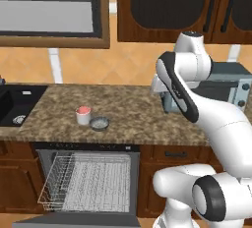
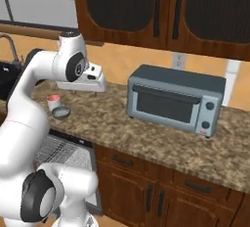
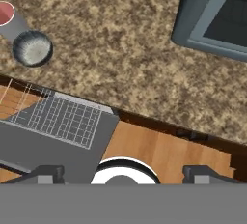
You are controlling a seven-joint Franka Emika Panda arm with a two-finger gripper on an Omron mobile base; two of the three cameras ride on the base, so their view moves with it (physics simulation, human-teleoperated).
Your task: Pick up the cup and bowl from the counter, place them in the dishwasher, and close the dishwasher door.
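I had the gripper [image 3: 123,172] spread wide and empty above the counter [image 1: 133,114], touching nothing, while the white cup [image 1: 83,115] with its pinkish inside stood just beside the shallow grey bowl [image 1: 99,123], over the open dishwasher [image 1: 88,180].

Simulated kitchen, granite counter [image 1: 128,111], toaster oven [image 2: 173,99], dishwasher [image 1: 88,183]

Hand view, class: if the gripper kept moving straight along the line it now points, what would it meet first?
Probably the counter: the open gripper looks down on bare granite near its front edge, between the bowl and the toaster oven. Depth is uncertain.
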